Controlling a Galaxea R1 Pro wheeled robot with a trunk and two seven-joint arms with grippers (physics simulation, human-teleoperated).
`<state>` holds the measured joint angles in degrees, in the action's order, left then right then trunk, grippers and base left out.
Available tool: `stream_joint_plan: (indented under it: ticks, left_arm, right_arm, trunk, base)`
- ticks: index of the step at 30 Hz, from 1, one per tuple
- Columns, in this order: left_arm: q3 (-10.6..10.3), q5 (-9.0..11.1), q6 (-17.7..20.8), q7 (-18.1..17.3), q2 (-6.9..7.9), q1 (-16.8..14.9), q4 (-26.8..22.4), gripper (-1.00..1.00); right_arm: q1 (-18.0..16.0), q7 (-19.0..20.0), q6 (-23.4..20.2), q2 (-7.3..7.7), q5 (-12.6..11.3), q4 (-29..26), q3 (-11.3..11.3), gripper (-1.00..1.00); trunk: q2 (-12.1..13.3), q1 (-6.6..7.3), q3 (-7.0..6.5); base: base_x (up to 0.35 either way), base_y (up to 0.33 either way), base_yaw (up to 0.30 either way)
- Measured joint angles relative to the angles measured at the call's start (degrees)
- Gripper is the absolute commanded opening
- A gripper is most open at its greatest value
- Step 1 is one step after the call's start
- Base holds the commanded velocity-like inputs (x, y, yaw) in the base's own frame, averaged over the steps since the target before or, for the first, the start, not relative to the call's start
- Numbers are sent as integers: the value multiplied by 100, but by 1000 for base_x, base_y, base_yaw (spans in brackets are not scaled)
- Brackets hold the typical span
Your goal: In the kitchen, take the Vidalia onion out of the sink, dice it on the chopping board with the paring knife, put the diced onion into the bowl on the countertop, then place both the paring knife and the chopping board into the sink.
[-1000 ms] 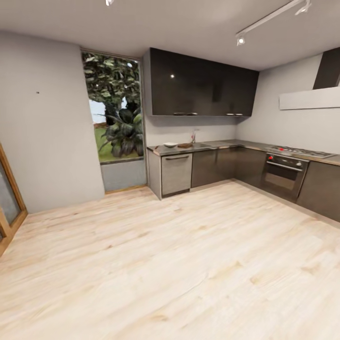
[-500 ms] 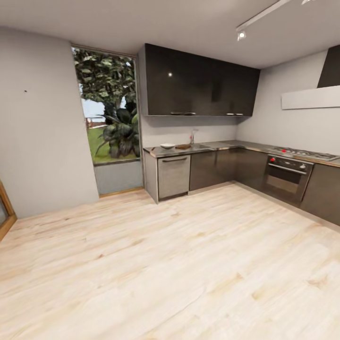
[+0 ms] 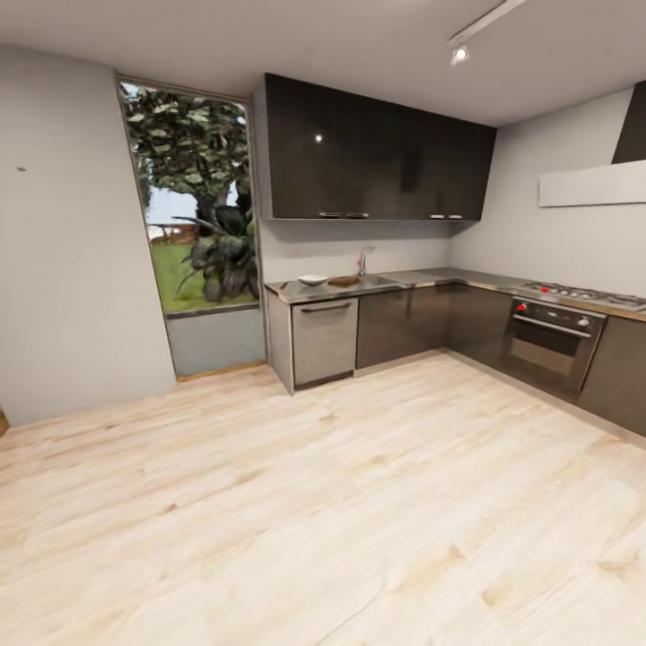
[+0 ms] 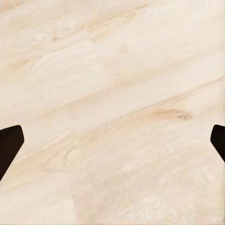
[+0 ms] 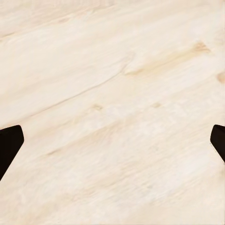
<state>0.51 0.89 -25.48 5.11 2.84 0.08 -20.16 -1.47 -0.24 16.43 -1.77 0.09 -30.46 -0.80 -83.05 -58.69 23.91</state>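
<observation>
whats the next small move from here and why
Probably drive the base on across the wooden floor toward the countertop. The bowl, the chopping board and the tap look small and distant, well beyond arm's reach, with bare floor between. The left gripper and right gripper both hang open over floorboards, holding nothing, so no arm work seems due yet.

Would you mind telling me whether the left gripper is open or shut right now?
Open: in the left wrist view the left gripper has its dark fingertips far apart at opposite edges, with bare wooden floor between them.
</observation>
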Motion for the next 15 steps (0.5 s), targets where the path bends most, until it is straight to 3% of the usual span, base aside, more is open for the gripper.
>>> stream_joint_plan:
  ticks: [15]
  left_arm:
    - [0,0,0,0,2,0,0,100]
  right_arm:
    - [-2,0,0,0,0,1,0,100]
  trunk:
    - [0,0,0]
  base:
    - [333,-134,0]
